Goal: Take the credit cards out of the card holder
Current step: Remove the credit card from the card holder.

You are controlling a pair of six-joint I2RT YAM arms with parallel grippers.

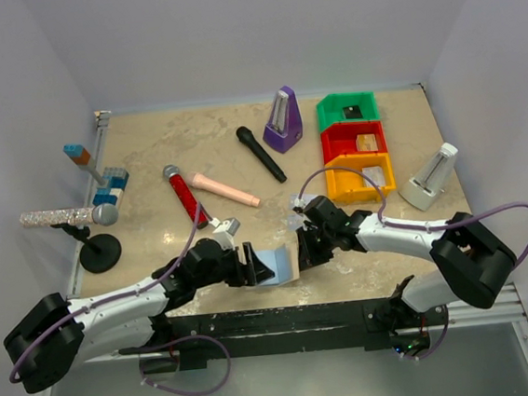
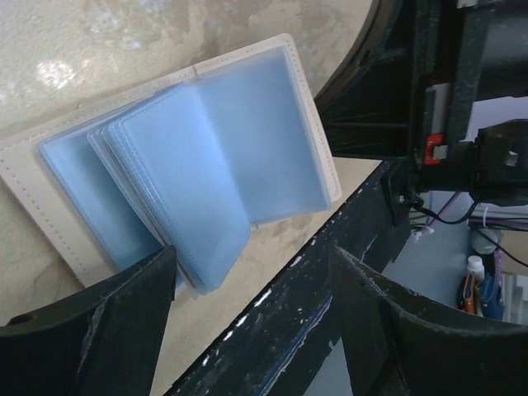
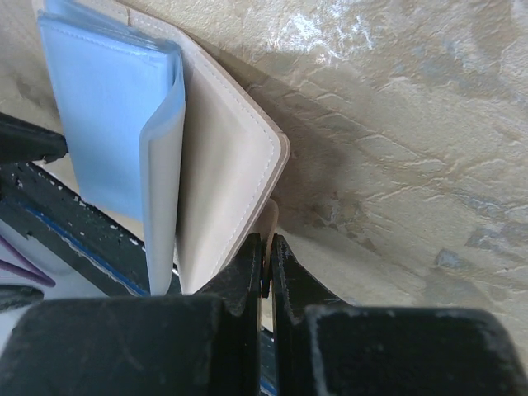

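So the small beige-tan bifold card holder (image 1: 275, 264) lies open at the near edge of the bench (image 1: 174, 141), blue sleeves (image 2: 190, 165) fanned right in front of the wide-open left fingers (image 2: 91, 330), right fingers (image 3: 247, 276) pinching its tab (image 3: 268, 227).

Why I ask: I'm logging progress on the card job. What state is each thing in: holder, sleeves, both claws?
Card holder: open, blue inside showing.
Plastic sleeves: fanned up; no cards visible.
Left claw: open, empty, straddling the sleeves' edge.
Right claw: shut, pinching the holder's tan edge.
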